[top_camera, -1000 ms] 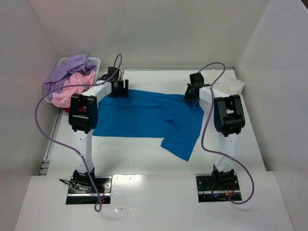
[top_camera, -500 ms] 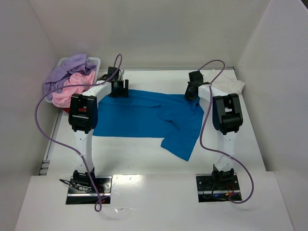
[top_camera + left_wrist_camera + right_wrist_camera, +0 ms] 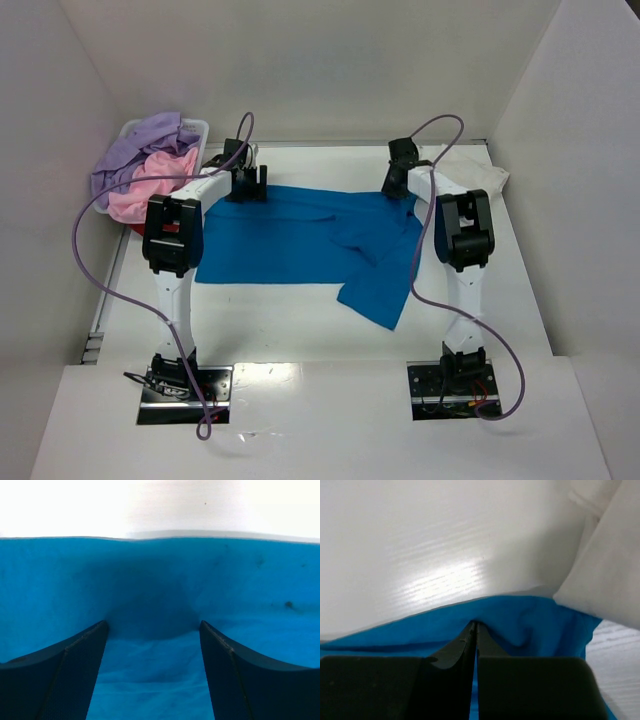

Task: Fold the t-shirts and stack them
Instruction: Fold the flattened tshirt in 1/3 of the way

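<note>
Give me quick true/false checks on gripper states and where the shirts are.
1. The left gripper is open above the blue shirt. True.
2. The right gripper is open. False: it is shut on the blue shirt's far edge.
3. The white shirt is in the basket. False: it lies on the table at the far right corner.
4. The lavender shirt and the pink shirt are piled in the basket. True.
5. The blue shirt is folded into a small square. False: it is spread out flat, rumpled on its right side.
</note>
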You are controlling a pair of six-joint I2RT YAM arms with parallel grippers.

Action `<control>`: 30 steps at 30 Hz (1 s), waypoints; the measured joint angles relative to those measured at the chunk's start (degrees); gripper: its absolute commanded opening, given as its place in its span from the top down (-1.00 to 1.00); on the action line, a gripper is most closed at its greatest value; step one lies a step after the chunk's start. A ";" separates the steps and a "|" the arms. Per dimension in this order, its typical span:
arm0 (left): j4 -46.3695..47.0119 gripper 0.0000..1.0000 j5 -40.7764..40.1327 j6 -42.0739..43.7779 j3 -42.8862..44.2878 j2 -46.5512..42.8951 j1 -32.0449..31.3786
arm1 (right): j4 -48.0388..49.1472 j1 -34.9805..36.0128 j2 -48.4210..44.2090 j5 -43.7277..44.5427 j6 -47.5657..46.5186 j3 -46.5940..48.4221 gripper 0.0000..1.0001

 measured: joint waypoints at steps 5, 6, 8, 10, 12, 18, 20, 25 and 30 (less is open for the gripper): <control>0.26 -0.64 -0.04 0.00 -0.20 -0.02 0.00 | -1.88 0.00 3.06 1.22 0.00 5.09 0.88; 0.31 -0.64 -0.04 0.00 -0.22 -0.02 0.00 | -2.14 0.00 3.23 1.40 0.00 5.53 0.88; 0.33 -0.64 -0.07 0.00 -0.22 -0.02 0.00 | -2.56 0.00 3.39 1.68 0.00 5.84 0.86; 0.31 -0.64 -0.07 0.00 -0.22 -0.02 0.00 | -2.71 0.00 3.43 1.66 0.00 6.03 0.86; 0.31 -0.64 -0.07 0.00 -0.24 -0.07 0.00 | -2.67 0.00 3.43 1.14 0.00 6.03 0.83; -0.59 -0.70 0.37 0.17 -0.72 -1.01 0.00 | -0.94 0.00 0.87 -2.95 -0.85 2.82 0.26; -1.79 -0.80 1.11 0.28 -2.71 -3.19 0.00 | -0.48 0.00 -2.38 -4.42 -1.16 0.20 0.04; -5.05 -0.98 2.91 0.96 -9.73 -16.13 -0.02 | 0.61 0.00 -19.91 -6.67 -0.81 -9.81 -0.87; -3.45 -0.98 3.63 -2.82 -15.76 -33.81 -0.04 | 5.81 0.00 -41.86 -8.26 2.73 -21.11 -0.98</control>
